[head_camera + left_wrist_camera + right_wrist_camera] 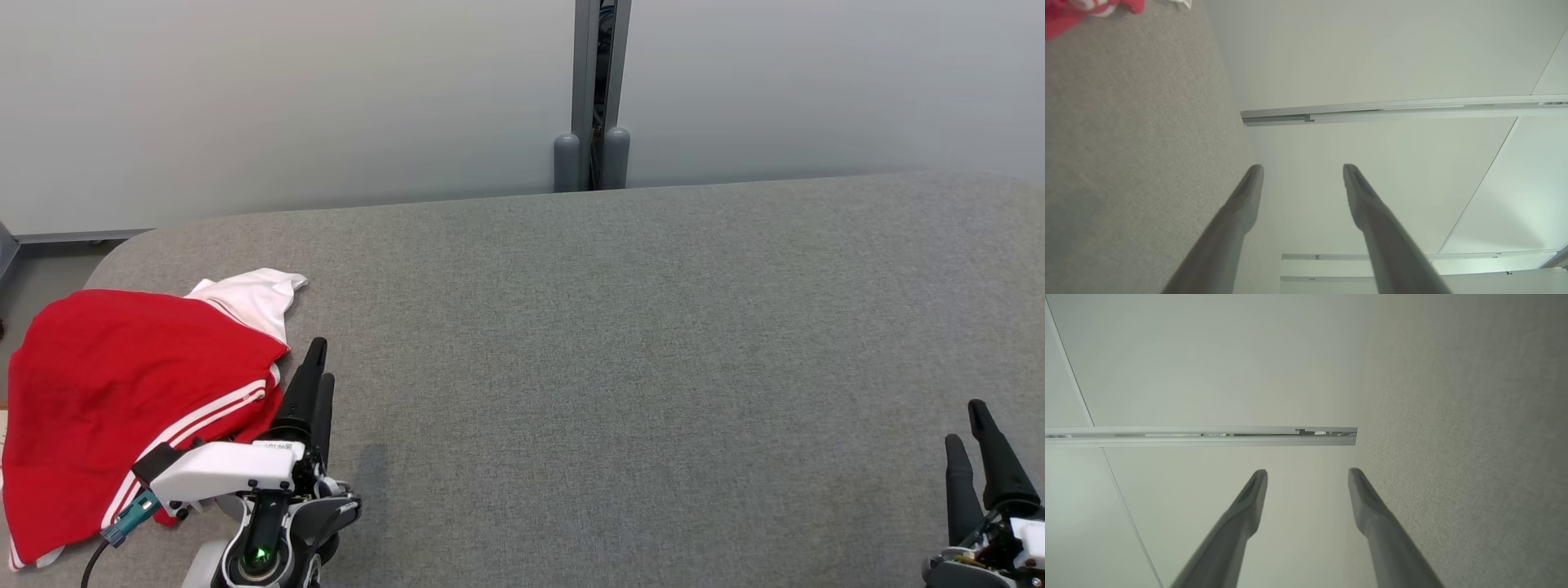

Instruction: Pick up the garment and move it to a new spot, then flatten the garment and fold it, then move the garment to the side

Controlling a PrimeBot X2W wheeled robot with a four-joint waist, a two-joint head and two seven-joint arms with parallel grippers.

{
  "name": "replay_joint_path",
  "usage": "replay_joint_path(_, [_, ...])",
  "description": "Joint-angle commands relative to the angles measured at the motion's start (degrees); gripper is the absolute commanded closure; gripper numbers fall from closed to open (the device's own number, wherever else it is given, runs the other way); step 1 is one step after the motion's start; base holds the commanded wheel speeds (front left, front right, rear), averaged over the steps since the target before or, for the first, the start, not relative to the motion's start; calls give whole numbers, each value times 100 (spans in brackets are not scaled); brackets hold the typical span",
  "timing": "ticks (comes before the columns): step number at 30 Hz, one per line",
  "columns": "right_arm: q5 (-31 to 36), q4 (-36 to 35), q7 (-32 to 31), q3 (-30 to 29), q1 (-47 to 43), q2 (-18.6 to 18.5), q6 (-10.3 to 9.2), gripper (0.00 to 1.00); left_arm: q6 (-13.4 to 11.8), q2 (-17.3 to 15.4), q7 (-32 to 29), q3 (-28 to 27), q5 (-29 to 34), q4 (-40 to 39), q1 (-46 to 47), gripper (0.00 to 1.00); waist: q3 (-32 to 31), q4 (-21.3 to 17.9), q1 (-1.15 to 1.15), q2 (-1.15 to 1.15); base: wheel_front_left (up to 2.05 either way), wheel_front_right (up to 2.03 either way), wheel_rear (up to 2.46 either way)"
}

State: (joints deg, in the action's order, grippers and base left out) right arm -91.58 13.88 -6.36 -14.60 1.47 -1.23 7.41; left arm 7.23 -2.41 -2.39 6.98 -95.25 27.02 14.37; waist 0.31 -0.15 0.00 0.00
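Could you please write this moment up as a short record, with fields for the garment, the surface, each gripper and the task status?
garment: red with white stripes and a white part, lying in a loose heap at the table's left end
table: grey fabric-covered top
left gripper: open, holding nothing, just beside the garment's right edge
right gripper: open, holding nothing, over the table's right side, far from the garment
background: pale wall with a grey post
task status: garment not gripped, not flattened, not folded
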Motion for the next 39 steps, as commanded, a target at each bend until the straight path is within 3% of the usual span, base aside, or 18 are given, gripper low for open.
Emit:
replay_joint_path(1, [80, -113, 79, 88, 113, -82, 7, 0, 18, -17, 49, 19, 70, -180, 86, 0, -2, 0, 0, 0, 0, 0, 0])
replay_joint_path(8, [649, -112, 296, 393, 170, -136, 8, 0, 20, -31, 220, -37, 717, -420, -89, 0, -15, -5, 0, 0, 0, 0, 0])
replay_joint_path(15, [1655, -182, 485, 701, 212, -127, 8, 0, 8, -25, 375, -121, 1851, -710, -275, 0, -25, 2, 0, 0, 0, 0, 0])
replay_joint_path(32, [3624, -468, 889, 1447, 238, -131, 9, 0, -542, -32, 707, 26, 3752, -1479, -749, 0, -39, 97, 0, 0, 0, 0, 0])
replay_joint_path(39, [4252, -548, 1033, 1433, 150, -130, 9, 0, -726, -35, 829, 65, 4425, -1774, -912, 0, -50, 103, 0, 0, 0, 0, 0])
